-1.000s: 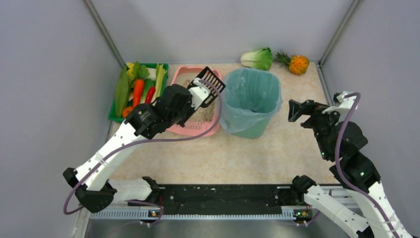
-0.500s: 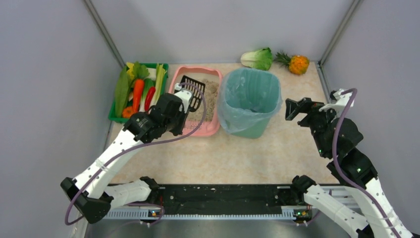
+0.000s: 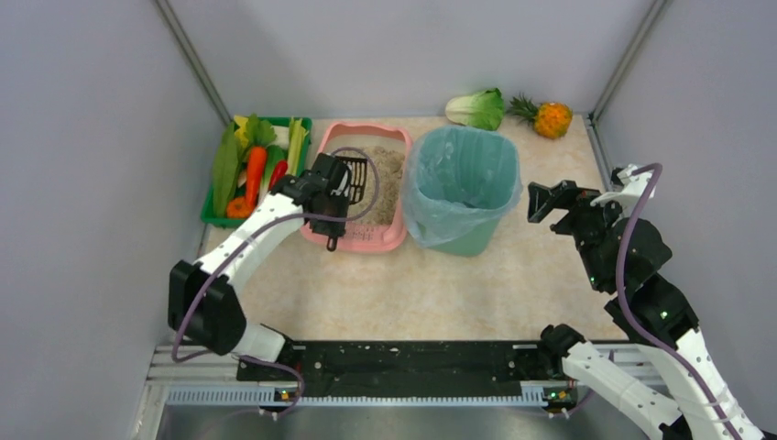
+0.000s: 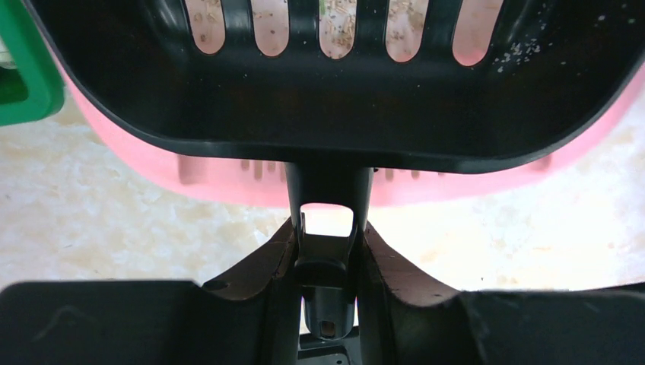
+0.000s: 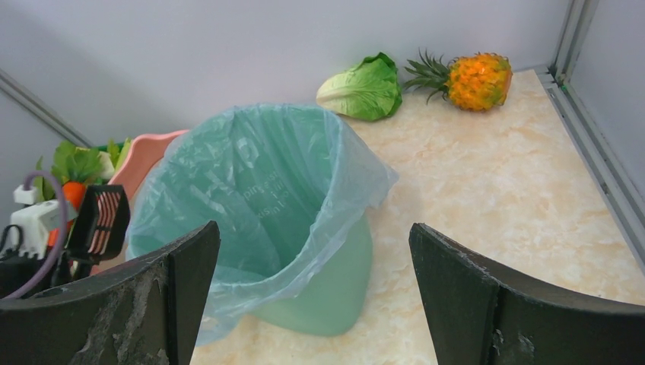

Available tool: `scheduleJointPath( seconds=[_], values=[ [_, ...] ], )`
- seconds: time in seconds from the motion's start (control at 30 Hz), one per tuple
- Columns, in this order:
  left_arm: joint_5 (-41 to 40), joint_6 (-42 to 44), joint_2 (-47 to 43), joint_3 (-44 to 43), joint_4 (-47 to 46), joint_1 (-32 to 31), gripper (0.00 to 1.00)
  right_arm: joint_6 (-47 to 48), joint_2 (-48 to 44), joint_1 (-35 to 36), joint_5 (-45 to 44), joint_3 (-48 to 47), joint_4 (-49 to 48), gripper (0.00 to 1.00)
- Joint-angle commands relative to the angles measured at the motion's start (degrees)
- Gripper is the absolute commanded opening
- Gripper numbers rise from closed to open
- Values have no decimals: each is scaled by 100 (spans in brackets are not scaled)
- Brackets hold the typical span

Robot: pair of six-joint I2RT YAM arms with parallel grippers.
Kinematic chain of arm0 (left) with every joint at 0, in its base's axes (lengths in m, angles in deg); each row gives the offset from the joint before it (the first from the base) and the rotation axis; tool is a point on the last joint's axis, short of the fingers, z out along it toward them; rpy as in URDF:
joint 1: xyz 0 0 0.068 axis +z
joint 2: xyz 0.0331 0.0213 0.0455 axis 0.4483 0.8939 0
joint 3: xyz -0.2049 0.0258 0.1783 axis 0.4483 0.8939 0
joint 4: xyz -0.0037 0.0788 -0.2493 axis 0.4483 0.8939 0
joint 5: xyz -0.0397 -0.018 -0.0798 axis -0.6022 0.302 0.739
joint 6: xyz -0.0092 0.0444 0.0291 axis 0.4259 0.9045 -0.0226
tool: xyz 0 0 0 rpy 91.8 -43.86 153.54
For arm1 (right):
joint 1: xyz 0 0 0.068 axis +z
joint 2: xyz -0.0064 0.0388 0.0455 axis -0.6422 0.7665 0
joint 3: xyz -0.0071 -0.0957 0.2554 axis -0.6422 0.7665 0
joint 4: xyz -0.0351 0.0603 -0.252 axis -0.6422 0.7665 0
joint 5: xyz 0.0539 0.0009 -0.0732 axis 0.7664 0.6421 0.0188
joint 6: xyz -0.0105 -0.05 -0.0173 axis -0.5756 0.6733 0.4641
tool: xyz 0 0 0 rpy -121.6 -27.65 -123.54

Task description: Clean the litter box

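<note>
White links and black joints on left arm [image 3: 240, 257] and right arm [image 3: 632, 261], looping purple cables [image 3: 626, 275]

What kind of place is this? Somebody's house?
Probably a robot test booth, not a home: plain grey walls box in a small table; a left arm and right arm are bolted at its edge.

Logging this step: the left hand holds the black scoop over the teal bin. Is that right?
Not quite. The left hand holds the black scoop over the pink litter box, not the teal bin beside it. The top external view shows this.
</note>
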Motion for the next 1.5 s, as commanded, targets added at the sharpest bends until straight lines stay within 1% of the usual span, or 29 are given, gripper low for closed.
scheduleJointPath(
  seconds=[0.0,0.07,0.23,0.4,0.5,0.57,0.73,0.8,0.87,0.9,1.03,1.07,1.1,1.13,1.27,1.47],
  values=[
    [348,154,681,-567,-147,266,3,-20,-25,21,-50,-272,-100,95],
    [445,235,961,-751,-122,376,5,5,-62,22,-111,-297,-47,95],
    [853,367,1659,-1223,352,559,23,24,-188,21,-289,-361,110,95],
    [1074,429,2101,-1544,791,608,37,95,-255,22,-443,-408,188,95],
    [1056,480,2190,-1717,971,605,45,100,-239,21,-484,-398,181,95],
    [968,504,2180,-1742,1003,605,48,107,-216,21,-491,-403,182,95],
    [852,570,2109,-1836,1100,605,52,118,-180,22,-494,-338,99,95],
    [839,556,2010,-1858,1071,604,56,122,-160,24,-489,-326,66,95],
    [848,548,1825,-1879,999,605,58,129,-137,21,-483,-326,47,95],
    [838,532,1711,-1889,941,609,61,137,-130,21,-482,-320,35,95],
    [789,455,1117,-1934,608,641,64,231,-118,21,-475,-323,-3,95],
    [753,425,917,-1934,495,666,69,290,-129,21,-464,-326,-22,95],
    [673,393,723,-1903,372,690,82,354,-129,22,-472,-320,-44,95],
    [559,353,490,-1862,234,718,87,423,-133,24,-484,-333,-54,95],
    [-249,240,-494,-1525,-451,811,98,696,-189,21,-768,-319,-82,96],
    [-1662,342,-2308,-586,-1616,827,98,1148,-353,25,-1061,-223,-118,99]
  ],
)
